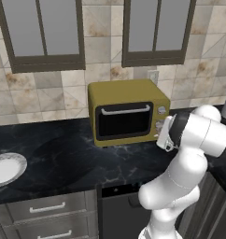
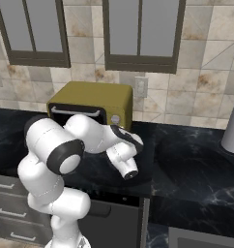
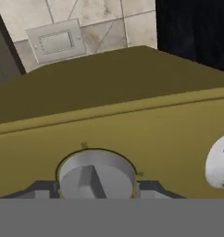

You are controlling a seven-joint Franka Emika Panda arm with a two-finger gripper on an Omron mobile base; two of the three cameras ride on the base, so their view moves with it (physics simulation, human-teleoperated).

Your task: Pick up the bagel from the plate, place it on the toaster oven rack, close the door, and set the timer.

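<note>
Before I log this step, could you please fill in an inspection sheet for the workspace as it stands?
Surface: black marbled counter.
Job's things: toaster oven, door shut; plate at left, no bagel on it.
Clutter: grey cylinder at right.
Grippers: gripper, fingers either side of a round knob on the oven front.
Cables: nothing seen.
Surroundings: tiled wall, wall outlet, grey-paned cabinets, drawers.

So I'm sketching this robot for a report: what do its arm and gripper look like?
The arm is made of glossy white, rounded, bulbous segments with dark grey to black bands at the joints. No cables or markings are visible. The gripper has two small dark grey fingertips, seen in the hand view.
</note>
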